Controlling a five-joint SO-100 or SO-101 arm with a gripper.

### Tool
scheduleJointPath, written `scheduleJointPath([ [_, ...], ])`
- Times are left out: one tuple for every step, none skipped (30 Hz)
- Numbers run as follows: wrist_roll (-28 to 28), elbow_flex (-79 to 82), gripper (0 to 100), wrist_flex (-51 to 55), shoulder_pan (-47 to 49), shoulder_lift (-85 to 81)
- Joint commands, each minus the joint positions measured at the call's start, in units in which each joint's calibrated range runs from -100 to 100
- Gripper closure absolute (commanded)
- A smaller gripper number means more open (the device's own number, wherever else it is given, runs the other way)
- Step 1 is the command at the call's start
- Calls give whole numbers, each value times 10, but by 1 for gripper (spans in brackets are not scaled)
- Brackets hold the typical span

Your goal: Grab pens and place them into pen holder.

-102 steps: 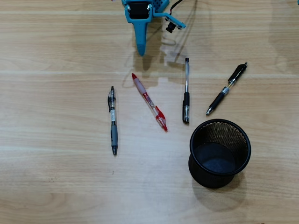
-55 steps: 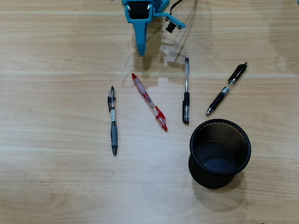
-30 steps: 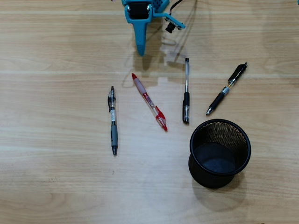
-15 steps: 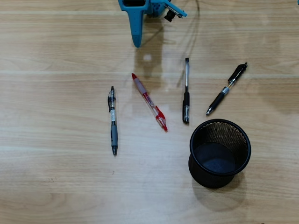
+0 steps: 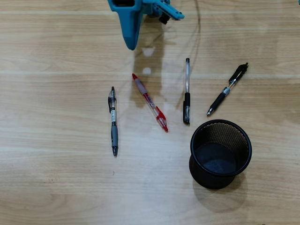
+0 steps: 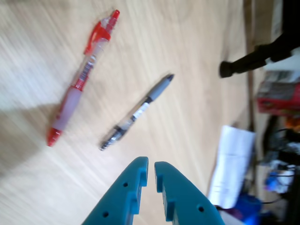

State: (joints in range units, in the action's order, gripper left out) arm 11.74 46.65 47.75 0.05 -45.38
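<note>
Mesh cylindrical pen holder; wood-grain table; translucent red pen.

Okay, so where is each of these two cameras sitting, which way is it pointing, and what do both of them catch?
Overhead view: fixed above, looking straight down on the wooden table; four pens and the black mesh pen holder show, with the teal gripper entering from the top edge.
Wrist view: rides on the arm, looking forward and down past the teal gripper, jaws nearly closed and empty; room clutter fills the right edge.
Shared: the red pen, the grey-grip pen, the table and the gripper.
</note>
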Motion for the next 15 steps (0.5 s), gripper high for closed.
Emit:
scheduleJointPath([
  [47,-74,98,-5,-5,83],
  [57,-95,98,-5,-5,111],
  [68,-119,98,-5,-5,138],
  [80,-147,98,-1,-4,165],
  [93,-172,98,2,-4,191],
  [105,-197,98,2,-3,217],
  [117,-221,98,2,-3,243],
  [126,-243,98,2,-3,264],
  [135,-264,98,2,-5,284],
  [141,-283,98,3,-6,302],
  [146,-302,98,5,-8,319],
  [148,-321,98,15,-10,335],
  [149,-339,98,32,-10,349],
  [152,-361,98,50,-11,364],
  [160,-383,98,70,-14,379],
])
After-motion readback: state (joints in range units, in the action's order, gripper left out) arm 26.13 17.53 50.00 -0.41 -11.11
